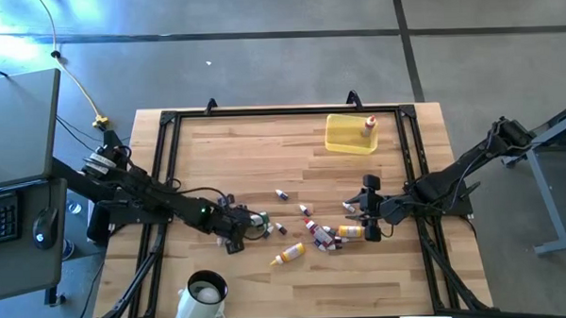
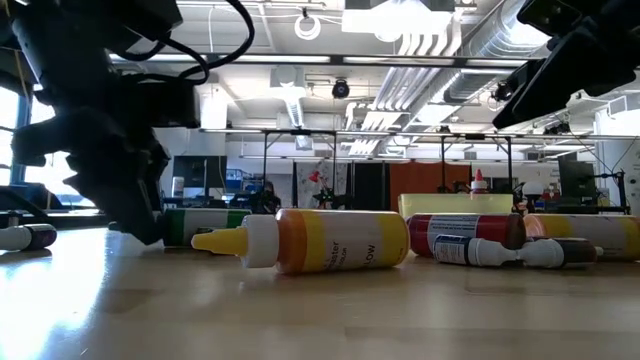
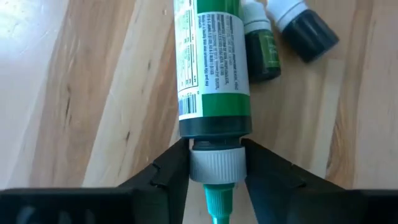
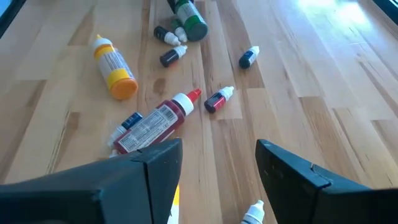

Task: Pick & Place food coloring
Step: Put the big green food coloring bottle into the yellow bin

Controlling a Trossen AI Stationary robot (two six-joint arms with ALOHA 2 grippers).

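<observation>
Several small food coloring bottles (image 1: 309, 235) lie scattered on their sides at the middle of the table. Among them are a yellow bottle (image 2: 320, 240), a red one (image 4: 155, 124) and small dark vials (image 4: 217, 99). My left gripper (image 3: 214, 171) is low at the left of the cluster, shut on a green bottle (image 3: 214, 62). My right gripper (image 4: 217, 168) hovers open over the right of the cluster, above a yellow-labelled bottle and clear of it. One more bottle (image 1: 367, 126) stands in the yellow tray (image 1: 344, 138). My left gripper pinches the green bottle's ribbed white cap collar (image 3: 214, 165) between its two fingers, one on each side. The fingers come low from the table's left and point along the bottle. The bottle's body (image 1: 257, 219) lies on the table, stretching away from the fingers.
The translucent yellow tray sits near the far right corner. A white mug (image 1: 205, 294) stands at the near edge, left of centre. A black frame (image 1: 168, 120) runs round the table top. Bare wood lies between the cluster and the tray.
</observation>
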